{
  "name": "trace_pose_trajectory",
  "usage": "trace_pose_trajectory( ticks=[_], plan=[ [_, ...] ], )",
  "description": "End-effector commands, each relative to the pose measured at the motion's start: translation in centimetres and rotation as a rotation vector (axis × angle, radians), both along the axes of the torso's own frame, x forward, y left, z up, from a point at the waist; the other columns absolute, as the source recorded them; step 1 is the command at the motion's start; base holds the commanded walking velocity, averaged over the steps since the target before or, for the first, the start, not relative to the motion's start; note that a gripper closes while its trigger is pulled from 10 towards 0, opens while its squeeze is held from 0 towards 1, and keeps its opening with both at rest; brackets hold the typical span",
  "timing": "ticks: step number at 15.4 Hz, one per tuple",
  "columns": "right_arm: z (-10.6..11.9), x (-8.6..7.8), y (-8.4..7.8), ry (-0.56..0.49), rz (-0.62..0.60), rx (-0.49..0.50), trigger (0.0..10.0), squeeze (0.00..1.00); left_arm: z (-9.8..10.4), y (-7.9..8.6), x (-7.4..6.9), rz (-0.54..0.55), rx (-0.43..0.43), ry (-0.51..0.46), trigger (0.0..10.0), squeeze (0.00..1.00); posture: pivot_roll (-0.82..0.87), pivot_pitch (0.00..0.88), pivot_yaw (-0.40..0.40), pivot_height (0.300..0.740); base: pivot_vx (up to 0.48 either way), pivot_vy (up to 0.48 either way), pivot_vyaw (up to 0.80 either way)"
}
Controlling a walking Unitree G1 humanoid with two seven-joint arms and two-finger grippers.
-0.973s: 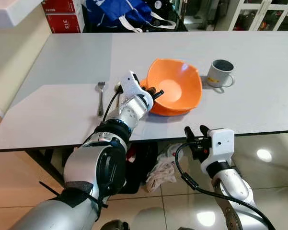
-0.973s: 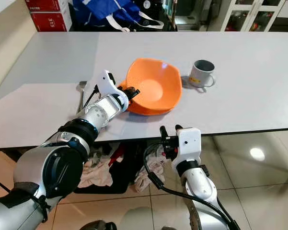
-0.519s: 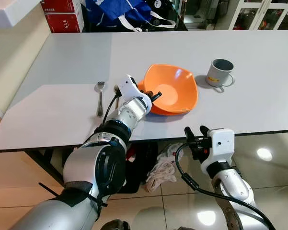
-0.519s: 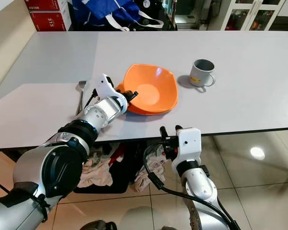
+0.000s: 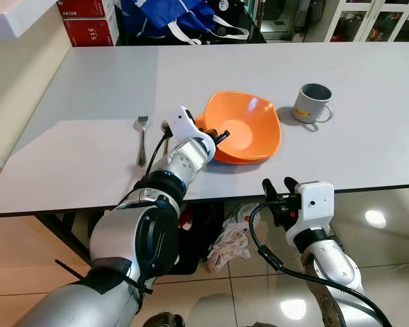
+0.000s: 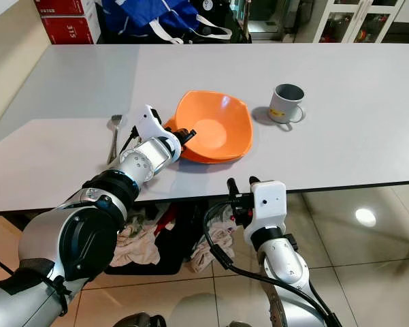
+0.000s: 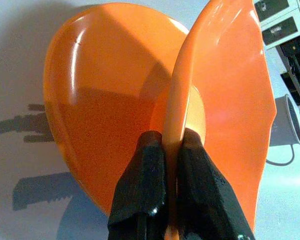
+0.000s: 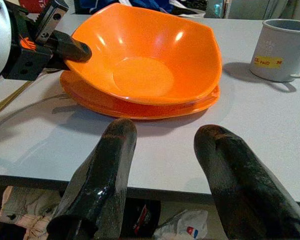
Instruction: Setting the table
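Orange bowl (image 5: 245,127) rim pinched by outstretched left gripper (image 5: 218,133).

Hiding much of a metal spoon (image 5: 167,129) on the grey table (image 5: 88,136), behind the silver left arm's white wrist. Covering the near-left rim of the glossy orange plastic bowl (image 5: 248,122) under the left gripper (image 5: 219,133). Concealing most of a flat orange plate (image 8: 140,107) beneath that bowl. Cropping the grey enamel mug (image 8: 282,50) at the right wrist view's edge, its yellow label only partly readable.
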State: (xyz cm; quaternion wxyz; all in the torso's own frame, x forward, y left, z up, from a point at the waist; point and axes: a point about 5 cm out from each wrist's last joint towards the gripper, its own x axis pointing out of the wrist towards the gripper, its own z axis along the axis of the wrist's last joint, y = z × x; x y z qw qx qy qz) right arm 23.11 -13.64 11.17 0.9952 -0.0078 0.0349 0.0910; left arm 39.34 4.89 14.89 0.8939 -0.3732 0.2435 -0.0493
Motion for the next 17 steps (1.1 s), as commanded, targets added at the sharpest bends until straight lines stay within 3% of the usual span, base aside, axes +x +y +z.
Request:
trace_pose_trajectory(
  ticks=[1,9,10,17],
  plan=[
    [0.0,-0.2,0.1,0.007,0.002,-0.006,10.0,0.0,0.8,-0.3,0.2,-0.004,0.015,-0.016,10.0,0.0,-0.19,0.055,0.031,0.736,0.0,0.0,0.0],
    [0.0,-0.2,0.1,0.008,0.002,-0.006,10.0,0.0,0.8,-0.3,0.2,-0.003,0.016,-0.017,10.0,0.0,-0.19,0.055,0.031,0.736,0.0,0.0,0.0],
    [0.0,-0.2,0.1,0.008,0.004,-0.006,10.0,0.0,0.8,0.3,0.4,0.019,0.048,-0.044,10.0,1.0,-0.19,0.041,0.027,0.736,0.0,0.0,0.0],
    [-0.1,-0.2,0.1,0.008,0.002,-0.005,10.0,0.0,1.5,1.2,0.9,0.056,0.046,-0.089,10.0,1.0,-0.18,0.038,0.026,0.736,0.0,0.0,0.0]
  ],
)
